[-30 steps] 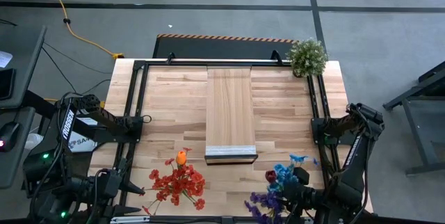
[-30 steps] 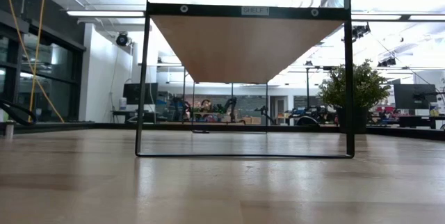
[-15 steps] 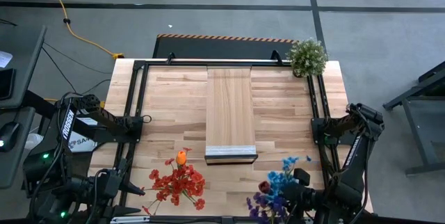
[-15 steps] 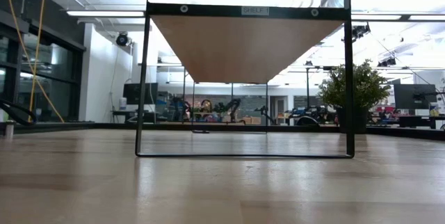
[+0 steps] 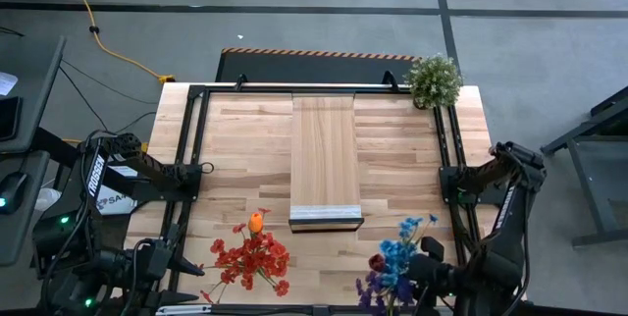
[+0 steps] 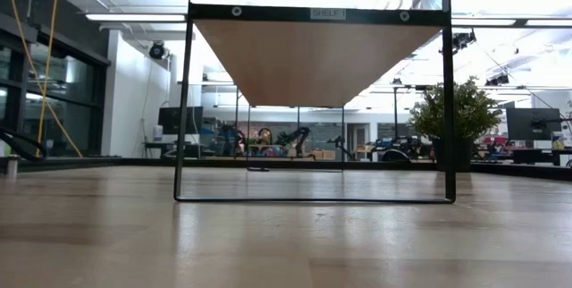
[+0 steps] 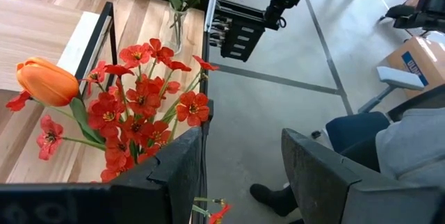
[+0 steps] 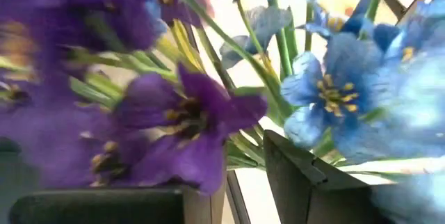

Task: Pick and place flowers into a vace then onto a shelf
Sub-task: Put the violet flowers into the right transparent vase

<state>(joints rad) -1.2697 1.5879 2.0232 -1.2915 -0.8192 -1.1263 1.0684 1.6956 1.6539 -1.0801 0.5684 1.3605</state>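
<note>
Two bunches at table's near edge: red-orange flowers before left tool, spread, empty; blue-purple flowers pinched by right tool. Advice: lift stems upright, clear of shelf.

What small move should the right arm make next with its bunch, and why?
Probably carry the blue and purple flowers toward the shelf. The right gripper appears shut on their stems at the table's near edge, and the shelf's top is bare. The left gripper waits open by the red flowers.
</note>
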